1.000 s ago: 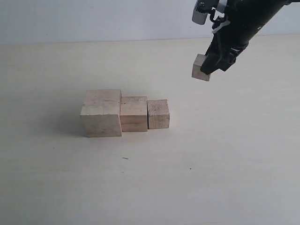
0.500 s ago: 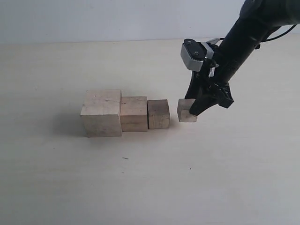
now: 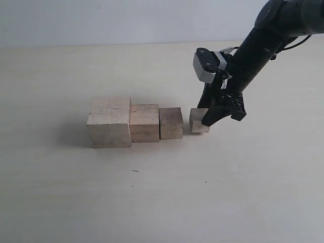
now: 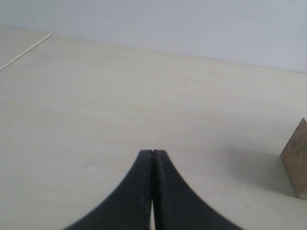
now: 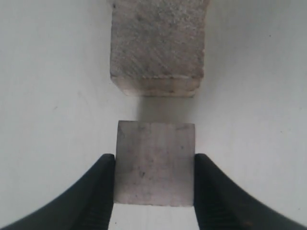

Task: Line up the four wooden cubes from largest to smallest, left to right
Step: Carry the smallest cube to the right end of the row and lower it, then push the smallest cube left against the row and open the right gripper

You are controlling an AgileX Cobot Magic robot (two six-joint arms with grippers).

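Three wooden cubes stand touching in a row: the largest cube (image 3: 109,122) on the left, then the second cube (image 3: 145,122), then the third cube (image 3: 171,123). My right gripper (image 3: 205,123) is shut on the smallest cube (image 3: 198,120), held low at the table just right of the third cube, with a narrow gap between them. In the right wrist view the smallest cube (image 5: 156,163) sits between my right gripper's (image 5: 154,159) fingers, facing the third cube (image 5: 158,45). My left gripper (image 4: 153,152) is shut on nothing, out of the exterior view.
The pale table (image 3: 76,192) stretches wide on all sides of the row. A corner of one cube (image 4: 297,160) shows at the edge of the left wrist view. A pale wall (image 3: 101,20) stands behind the table.
My right gripper has come down and leftward from the upper right with the smallest cube, ending beside the third cube. The three-cube row has not moved.
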